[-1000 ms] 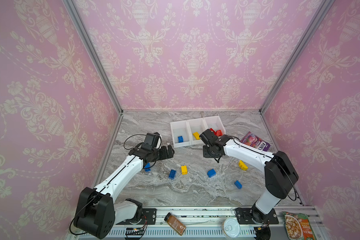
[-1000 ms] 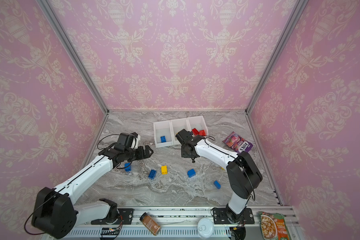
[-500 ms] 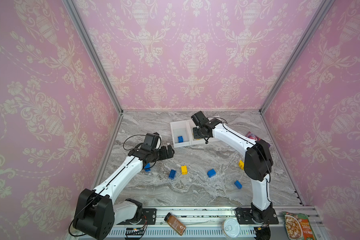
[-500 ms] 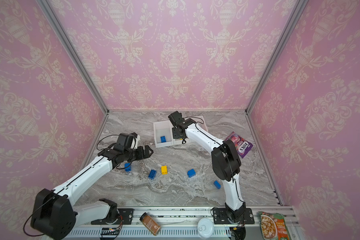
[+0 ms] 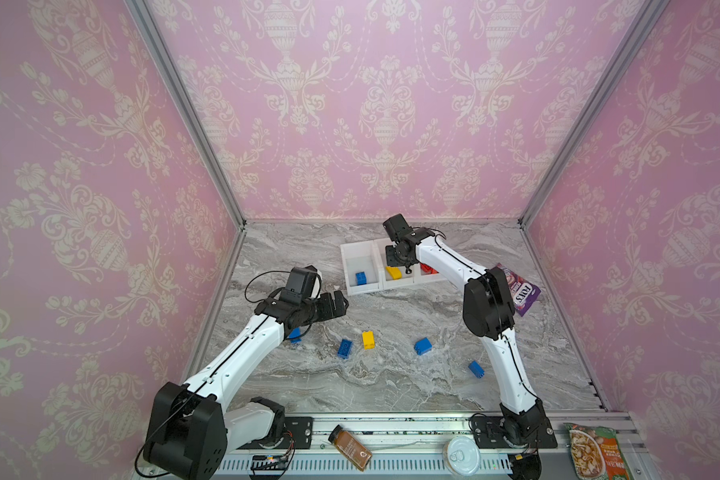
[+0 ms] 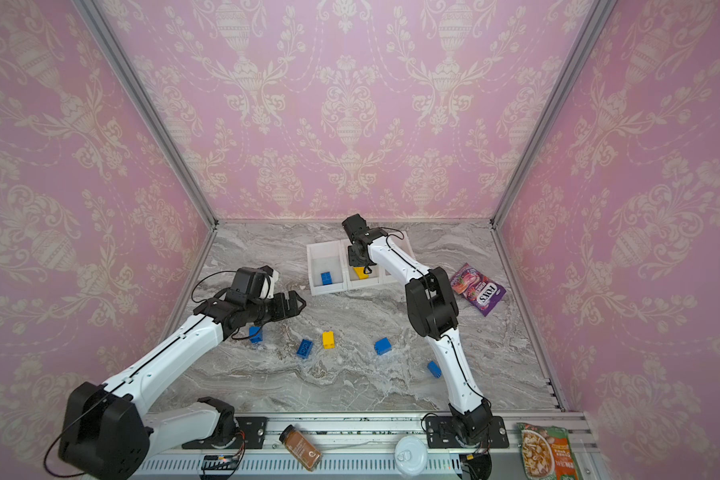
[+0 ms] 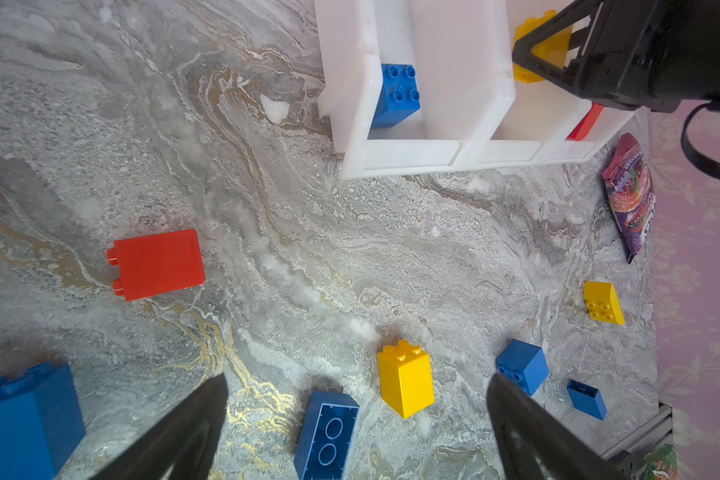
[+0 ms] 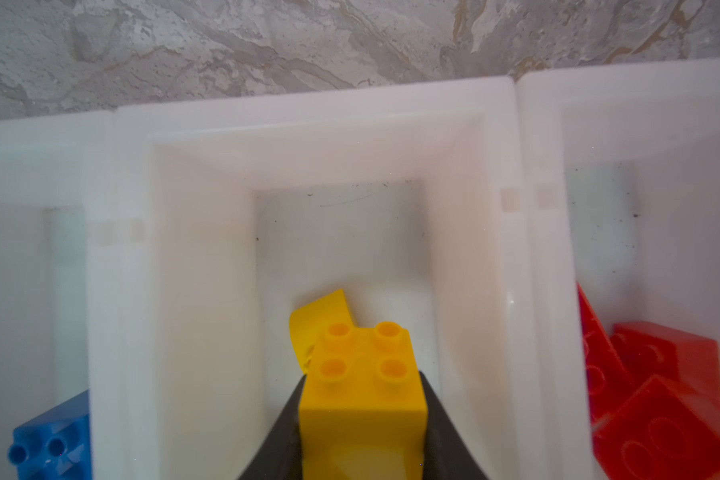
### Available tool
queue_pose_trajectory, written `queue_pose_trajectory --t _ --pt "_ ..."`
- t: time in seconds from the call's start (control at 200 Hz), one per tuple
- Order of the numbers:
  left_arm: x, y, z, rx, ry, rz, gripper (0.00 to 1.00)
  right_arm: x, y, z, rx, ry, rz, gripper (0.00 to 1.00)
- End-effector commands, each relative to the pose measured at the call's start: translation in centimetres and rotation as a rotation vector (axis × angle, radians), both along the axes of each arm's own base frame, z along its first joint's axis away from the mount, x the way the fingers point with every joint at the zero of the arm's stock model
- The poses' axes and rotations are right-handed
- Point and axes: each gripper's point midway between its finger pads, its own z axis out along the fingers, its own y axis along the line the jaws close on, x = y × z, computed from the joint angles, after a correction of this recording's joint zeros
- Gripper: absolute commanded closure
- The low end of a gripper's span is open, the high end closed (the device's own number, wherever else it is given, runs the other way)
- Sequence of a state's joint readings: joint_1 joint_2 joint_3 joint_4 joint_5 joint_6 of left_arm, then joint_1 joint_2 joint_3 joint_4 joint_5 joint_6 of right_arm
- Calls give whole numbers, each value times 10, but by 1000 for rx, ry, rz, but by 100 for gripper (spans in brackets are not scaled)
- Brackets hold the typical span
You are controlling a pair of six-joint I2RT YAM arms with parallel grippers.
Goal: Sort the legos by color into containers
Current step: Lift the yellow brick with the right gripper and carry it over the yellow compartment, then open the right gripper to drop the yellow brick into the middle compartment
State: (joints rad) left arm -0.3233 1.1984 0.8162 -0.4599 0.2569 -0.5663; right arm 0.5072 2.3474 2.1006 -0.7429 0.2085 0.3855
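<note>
My right gripper (image 8: 362,380) is shut on a yellow lego (image 8: 362,395), held studs-outward at about rim height over the middle of the three white containers (image 8: 308,124). Another yellow piece (image 8: 312,316) lies under it. The left container holds a blue lego (image 5: 361,278), the right one red legos (image 8: 661,374). In both top views the right gripper (image 5: 399,262) hangs over the middle bin. My left gripper (image 5: 335,303) is open and empty above the table's left part; in its wrist view the left gripper (image 7: 357,378) frames a blue lego on its side (image 7: 327,434) and an upright yellow one (image 7: 406,378).
Loose on the marble: a red lego (image 7: 156,264), blue legos (image 5: 295,334) (image 5: 422,345) (image 5: 476,369) and a yellow wedge (image 7: 603,303). A purple candy bag (image 5: 518,286) lies right of the bins. A spice bottle (image 5: 350,446), a can (image 5: 461,455) and a food packet (image 5: 595,453) sit on the front rail.
My right arm swung from the table in front of the bins back over the middle bin, the yellow lego still in its jaws. The left arm has barely moved.
</note>
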Motion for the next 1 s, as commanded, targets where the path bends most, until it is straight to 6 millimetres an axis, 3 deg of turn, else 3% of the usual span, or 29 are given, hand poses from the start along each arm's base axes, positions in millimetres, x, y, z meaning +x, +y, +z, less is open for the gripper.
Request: queue_pose_trajectory --t 0.0,0.195,0.66,0.836,0.996 --pt "-3 2 0 -17 6 12 1 0 6 8 20 -4 12 57" --pt "-4 2 -1 -16 8 12 1 -3 5 12 21 -5 15 48" --pt "-3 1 -2 -17 11 12 1 -17 5 34 57 -33 42 40" --pt "-2 1 -2 -17 7 11 1 -32 7 49 69 -44 74 35" --pt "-2 1 -1 -17 3 7 1 -58 6 61 81 -51 107 28"
